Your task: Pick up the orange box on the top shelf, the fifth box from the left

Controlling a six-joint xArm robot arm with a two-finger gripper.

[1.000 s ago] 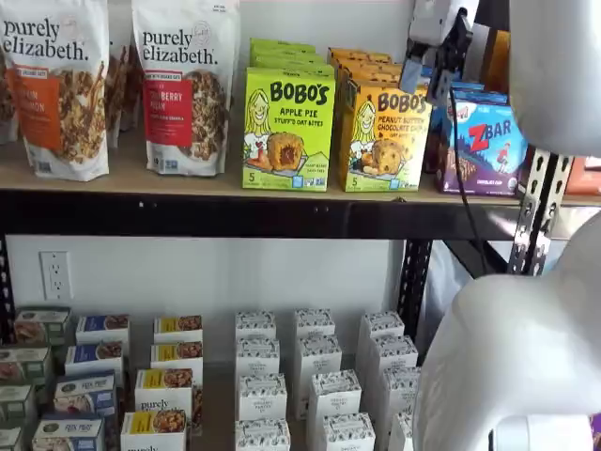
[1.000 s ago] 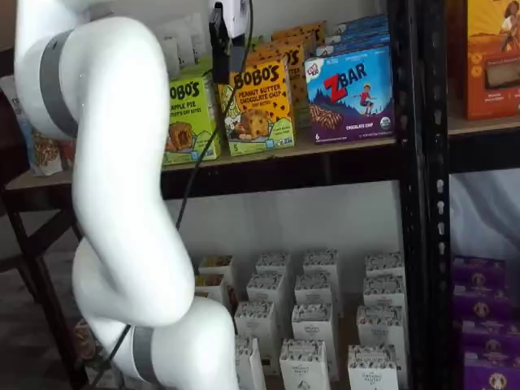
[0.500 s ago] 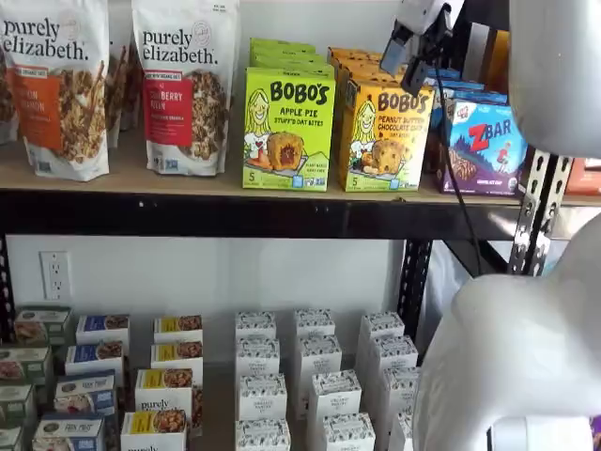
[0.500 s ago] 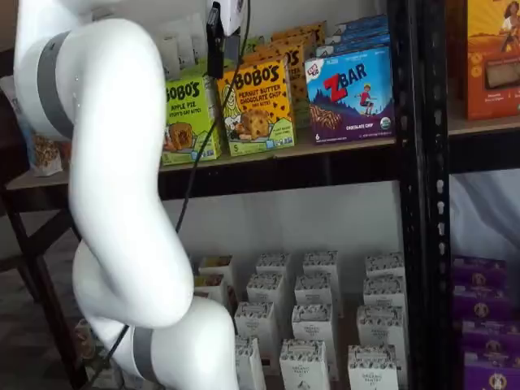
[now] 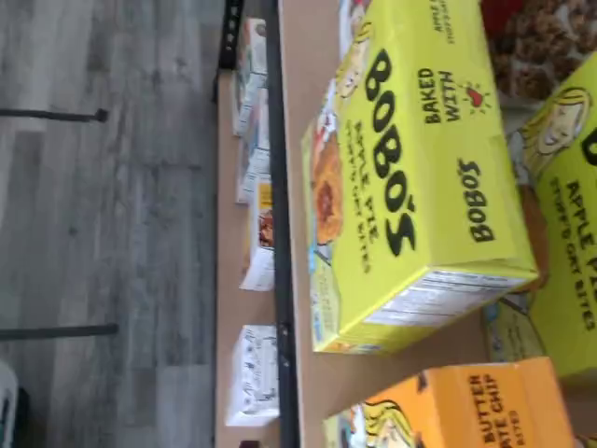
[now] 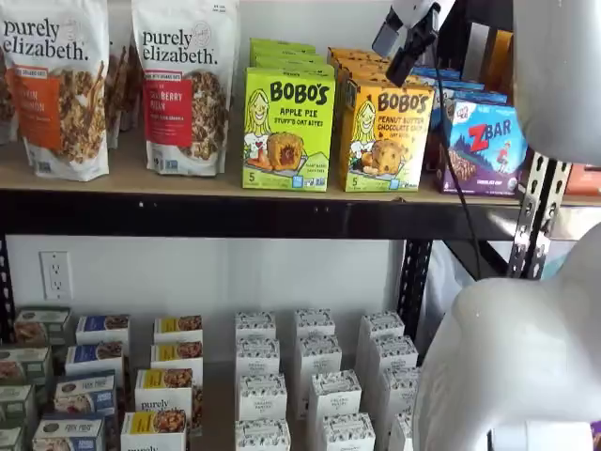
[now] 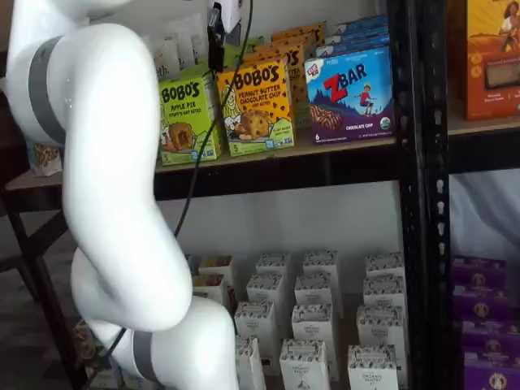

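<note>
The orange box stands upright on the top shelf, between a lime-green Apple Pie carton and a blue ZBar box. It shows in both shelf views, and part of it shows in the wrist view. My gripper hangs from the view's top edge, in front of the orange box's upper edge and not touching it. In a shelf view its black fingers show side-on, so no gap shows. It holds no box.
More orange and lime cartons stand behind the front ones. Purely Elizabeth bags stand at the left of the top shelf. Several small white boxes fill the lower shelf. A black upright stands right of the ZBar box. My white arm fills the foreground.
The gripper has moved up and to the left, from in front of the orange box's upper right corner to its top edge. The boxes have not moved.
</note>
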